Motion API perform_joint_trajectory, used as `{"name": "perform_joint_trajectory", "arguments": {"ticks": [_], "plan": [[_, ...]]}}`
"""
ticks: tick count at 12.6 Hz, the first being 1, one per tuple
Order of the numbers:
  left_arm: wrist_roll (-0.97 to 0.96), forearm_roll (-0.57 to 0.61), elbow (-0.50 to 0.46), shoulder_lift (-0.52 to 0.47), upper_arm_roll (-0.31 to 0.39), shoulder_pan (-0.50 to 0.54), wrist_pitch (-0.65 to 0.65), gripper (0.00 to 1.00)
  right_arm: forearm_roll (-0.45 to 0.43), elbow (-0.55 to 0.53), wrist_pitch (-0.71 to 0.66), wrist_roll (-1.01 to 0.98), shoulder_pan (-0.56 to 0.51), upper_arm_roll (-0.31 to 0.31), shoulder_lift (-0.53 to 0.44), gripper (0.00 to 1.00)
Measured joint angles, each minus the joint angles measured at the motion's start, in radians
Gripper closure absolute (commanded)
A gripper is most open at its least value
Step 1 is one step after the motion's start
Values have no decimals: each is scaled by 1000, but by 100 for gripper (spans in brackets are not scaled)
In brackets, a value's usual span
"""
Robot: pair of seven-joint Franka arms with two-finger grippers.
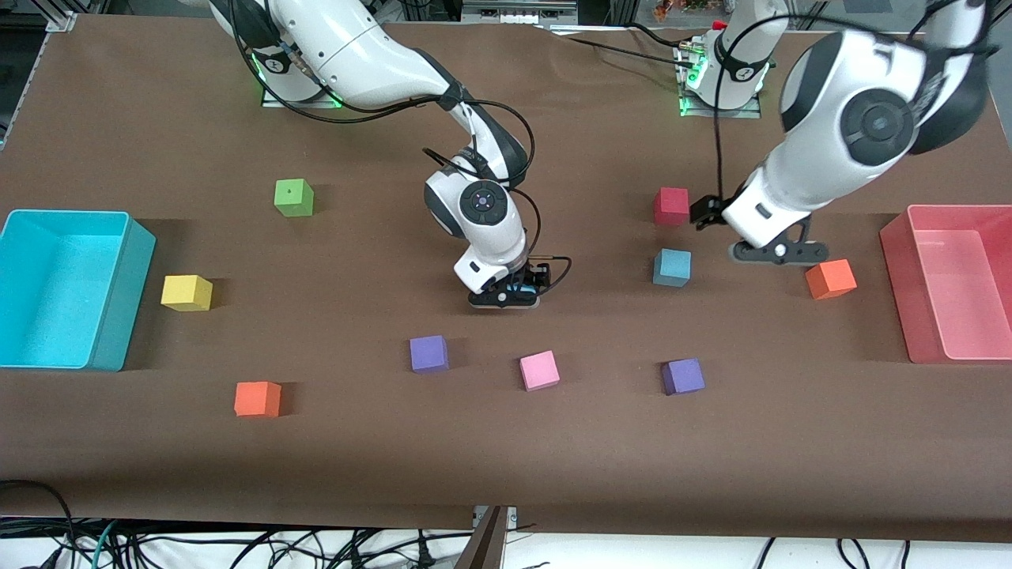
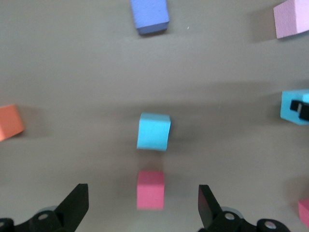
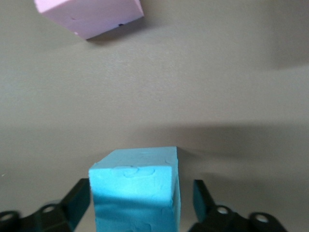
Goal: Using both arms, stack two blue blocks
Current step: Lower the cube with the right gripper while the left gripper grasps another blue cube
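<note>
Right gripper (image 3: 137,203): low at table centre, fingers parted, astride first blue block (image 3: 135,186), gap visible on one side. Left gripper (image 2: 142,205): open, empty, over red cube (image 2: 150,189), near second blue block (image 1: 672,266).

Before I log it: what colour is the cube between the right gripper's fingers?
Light sky blue cube, clearest in the right wrist view.

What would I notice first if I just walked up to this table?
Two big white robot arms over a brown table dotted with colourful foam cubes. The right hand is down at mid-table with a blue block between its fingers, which look widely parted. The left hand hangs open beside the other blue block.
</note>
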Motion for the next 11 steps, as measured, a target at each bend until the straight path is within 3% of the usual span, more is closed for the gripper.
{"name": "perform_joint_trajectory", "arguments": {"ticks": [3, 8, 9, 11], "plan": [[2, 0, -172, 36, -6, 0, 281, 0, 0, 17, -17, -49, -4, -2, -12, 1], [3, 0, -310, 95, -6, 0, 514, 0, 2, 27, -225, -273, -47, -13, -146, 0], [3, 0, -326, 115, -7, -1, 555, 0, 27, 22, -238, -323, -58, -16, -167, 0], [3, 0, -340, 158, -8, -2, 605, 0, 211, -15, -235, -502, -61, -40, -194, 0]]}}
